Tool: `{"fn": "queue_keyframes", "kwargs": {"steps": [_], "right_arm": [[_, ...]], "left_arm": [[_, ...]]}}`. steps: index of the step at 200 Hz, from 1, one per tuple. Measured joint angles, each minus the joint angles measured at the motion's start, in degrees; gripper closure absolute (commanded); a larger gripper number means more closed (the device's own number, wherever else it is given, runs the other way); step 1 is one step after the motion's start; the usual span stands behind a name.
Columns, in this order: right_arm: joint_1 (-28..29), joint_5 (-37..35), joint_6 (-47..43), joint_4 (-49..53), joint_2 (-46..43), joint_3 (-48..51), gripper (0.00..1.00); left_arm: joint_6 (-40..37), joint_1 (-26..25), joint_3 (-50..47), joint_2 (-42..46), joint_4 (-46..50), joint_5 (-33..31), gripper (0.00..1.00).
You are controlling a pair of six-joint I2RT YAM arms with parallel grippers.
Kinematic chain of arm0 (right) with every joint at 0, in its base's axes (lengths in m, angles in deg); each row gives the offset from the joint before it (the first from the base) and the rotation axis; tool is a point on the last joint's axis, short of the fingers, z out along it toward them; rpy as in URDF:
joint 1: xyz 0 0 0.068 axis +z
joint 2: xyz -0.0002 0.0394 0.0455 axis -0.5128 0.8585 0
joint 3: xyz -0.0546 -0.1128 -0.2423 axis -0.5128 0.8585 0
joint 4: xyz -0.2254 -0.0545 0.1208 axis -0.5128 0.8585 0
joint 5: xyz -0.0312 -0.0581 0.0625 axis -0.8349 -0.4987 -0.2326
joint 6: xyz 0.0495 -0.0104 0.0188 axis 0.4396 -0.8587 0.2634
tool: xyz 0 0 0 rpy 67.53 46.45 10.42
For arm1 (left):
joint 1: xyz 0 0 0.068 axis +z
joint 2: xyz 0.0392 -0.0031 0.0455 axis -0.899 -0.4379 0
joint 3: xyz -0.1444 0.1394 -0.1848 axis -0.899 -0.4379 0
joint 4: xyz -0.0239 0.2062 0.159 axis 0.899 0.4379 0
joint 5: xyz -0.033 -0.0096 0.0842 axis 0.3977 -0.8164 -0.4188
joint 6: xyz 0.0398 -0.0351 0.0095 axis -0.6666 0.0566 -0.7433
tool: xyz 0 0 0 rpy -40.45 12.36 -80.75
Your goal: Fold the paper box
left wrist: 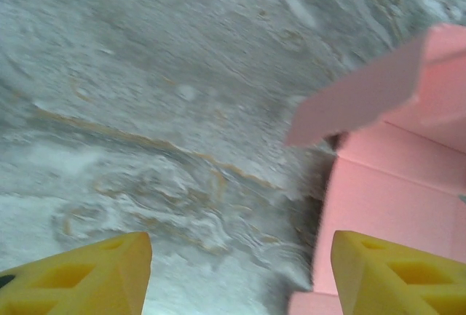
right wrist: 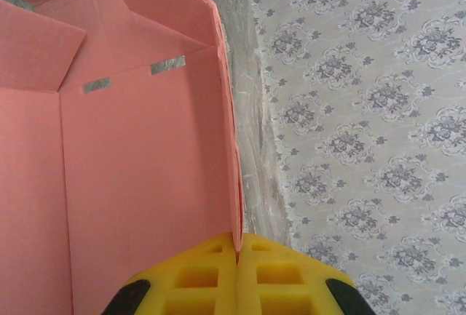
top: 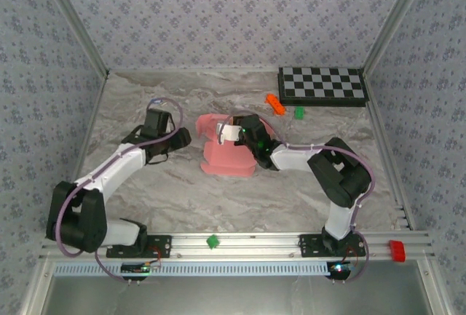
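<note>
Partly folded: the box (top: 227,156) sits mid-table (top: 145,104) with some walls raised. A flap on its left juts out loose, and the top is not yet closed. The right pincer (right wrist: 237,246) is clamped on a wall edge at the box's back. The left pincer (left wrist: 240,275) stands wide and empty, just left of the box.

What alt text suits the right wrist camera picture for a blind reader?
Yellow jaws, shut, pinch the thin edge of a salmon-pink paper box wall, its creased inside on the left. Right of it run a strip of marbled table and patterned wallpaper.
</note>
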Motion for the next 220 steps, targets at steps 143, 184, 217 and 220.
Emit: {"fn": "queue_keyframes", "kwargs": {"steps": [143, 184, 217, 220], "right_arm": [[-0.57, 1.66, 0.85, 3.65, 0.76, -1.86, 1.00], [-0.61, 1.66, 0.85, 3.58, 0.85, -1.90, 1.00], [-0.59, 1.64, 0.81, 3.54, 0.85, -1.90, 1.00], [-0.59, 1.64, 0.81, 3.54, 0.85, -1.90, 1.00]], "left_arm": [[-15.61, 6.45, 11.17, -20.68, -7.61, 15.26, 0.40], [-17.05, 6.45, 12.24, -22.43, -7.65, 17.14, 0.42], [-17.97, 6.45, 12.63, -23.45, -7.69, 20.28, 0.43], [-18.12, 6.45, 12.66, -23.52, -7.69, 20.65, 0.43]]}}
